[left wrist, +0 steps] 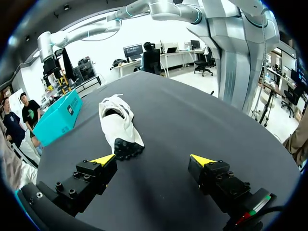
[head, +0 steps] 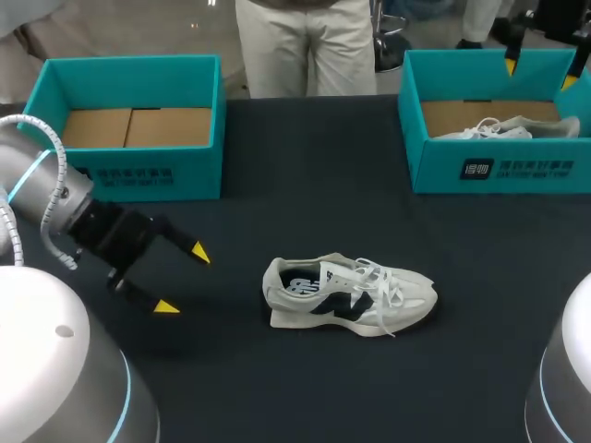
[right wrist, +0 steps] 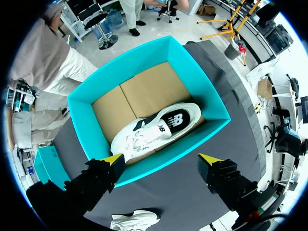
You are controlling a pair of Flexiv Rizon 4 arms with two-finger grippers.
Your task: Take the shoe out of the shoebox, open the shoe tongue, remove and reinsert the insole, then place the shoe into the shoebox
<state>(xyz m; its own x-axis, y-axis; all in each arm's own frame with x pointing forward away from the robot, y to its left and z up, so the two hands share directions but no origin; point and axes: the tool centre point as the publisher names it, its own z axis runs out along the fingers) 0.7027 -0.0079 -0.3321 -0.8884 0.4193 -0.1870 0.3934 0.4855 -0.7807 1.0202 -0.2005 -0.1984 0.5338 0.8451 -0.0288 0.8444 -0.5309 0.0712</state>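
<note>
Bright, even overhead light; soft shadows on the dark tabletop (head: 305, 185); wrist views bend at their edges.

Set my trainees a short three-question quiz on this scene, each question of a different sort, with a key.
1. True or false: the left shoebox holds a shoe.
2. Multiple choice: the right tool is A) above the right shoebox, which holds a boxed shoe; B) resting on the table; C) inside the left shoebox.
3. Fill in: the left tool, apart from the table shoe at its heel end, has its fingers ___.
Key: 1 false; 2 A; 3 open.
</note>
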